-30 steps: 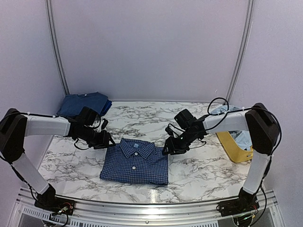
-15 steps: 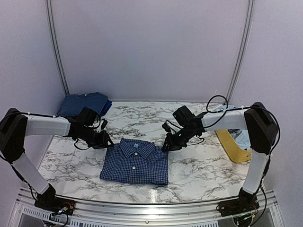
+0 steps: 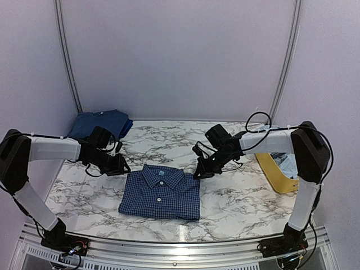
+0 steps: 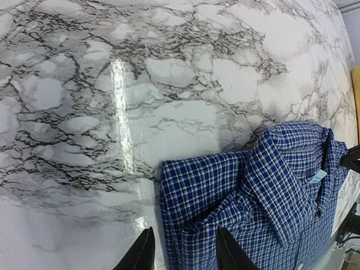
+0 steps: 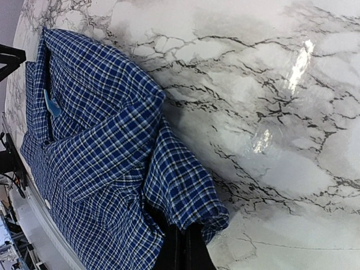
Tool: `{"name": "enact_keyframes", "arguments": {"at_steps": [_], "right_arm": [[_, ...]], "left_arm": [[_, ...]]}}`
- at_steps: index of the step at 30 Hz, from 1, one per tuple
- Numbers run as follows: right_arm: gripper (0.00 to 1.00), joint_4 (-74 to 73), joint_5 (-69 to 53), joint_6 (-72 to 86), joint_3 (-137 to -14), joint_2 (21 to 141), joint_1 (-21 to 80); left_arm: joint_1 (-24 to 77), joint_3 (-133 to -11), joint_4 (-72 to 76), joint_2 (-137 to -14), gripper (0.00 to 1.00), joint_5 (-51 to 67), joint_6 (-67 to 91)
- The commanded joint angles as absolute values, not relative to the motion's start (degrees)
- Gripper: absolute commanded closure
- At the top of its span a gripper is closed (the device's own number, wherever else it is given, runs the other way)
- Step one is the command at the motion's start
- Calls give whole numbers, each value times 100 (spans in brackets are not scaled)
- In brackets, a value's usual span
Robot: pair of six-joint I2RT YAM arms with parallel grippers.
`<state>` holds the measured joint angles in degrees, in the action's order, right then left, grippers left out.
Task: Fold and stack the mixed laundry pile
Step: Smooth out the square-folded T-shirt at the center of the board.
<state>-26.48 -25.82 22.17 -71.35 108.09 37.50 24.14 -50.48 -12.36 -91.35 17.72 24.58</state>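
The navy small-check shirt (image 3: pixel 161 194) lies folded, collar to the rear, at the table's front centre. My left gripper (image 3: pixel 125 168) is at its left shoulder. In the left wrist view that gripper (image 4: pixel 183 254) is open, and the shirt's (image 4: pixel 247 191) folded edge lies between its two fingertips (image 4: pixel 141 254). My right gripper (image 3: pixel 198 173) is at the right shoulder. In the right wrist view it (image 5: pixel 183 236) is shut, its tips buried in a raised fold of the shirt (image 5: pixel 107 140). A solid dark-blue folded piece (image 3: pixel 101 122) rests at the back left.
A yellow plastic tub (image 3: pixel 277 172) stands at the right edge with light-blue cloth (image 3: pixel 262 130) showing at its far end. Bare marble table (image 3: pixel 247 199) surrounds the shirt. Grey walls with metal rails close off the back.
My right jaws have shut on the shirt's right shoulder fold. The left jaws have narrowed around the left shoulder edge, and the left gripper has drawn back slightly to the left.
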Motion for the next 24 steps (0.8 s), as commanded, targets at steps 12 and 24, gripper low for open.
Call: {"name": "enact_keyframes", "arguments": {"at_steps": [12,24], "right_arm": [[100,-2672,-2579,2153,-7398,10762,3779],[100,-2928,-2366,2031,-7657,10629,3674]], "left_arm": [[2309,-4957,-985,-9394,59,2806,2348],[2133,-5005,-958,-9150,100,2516,2450]]}}
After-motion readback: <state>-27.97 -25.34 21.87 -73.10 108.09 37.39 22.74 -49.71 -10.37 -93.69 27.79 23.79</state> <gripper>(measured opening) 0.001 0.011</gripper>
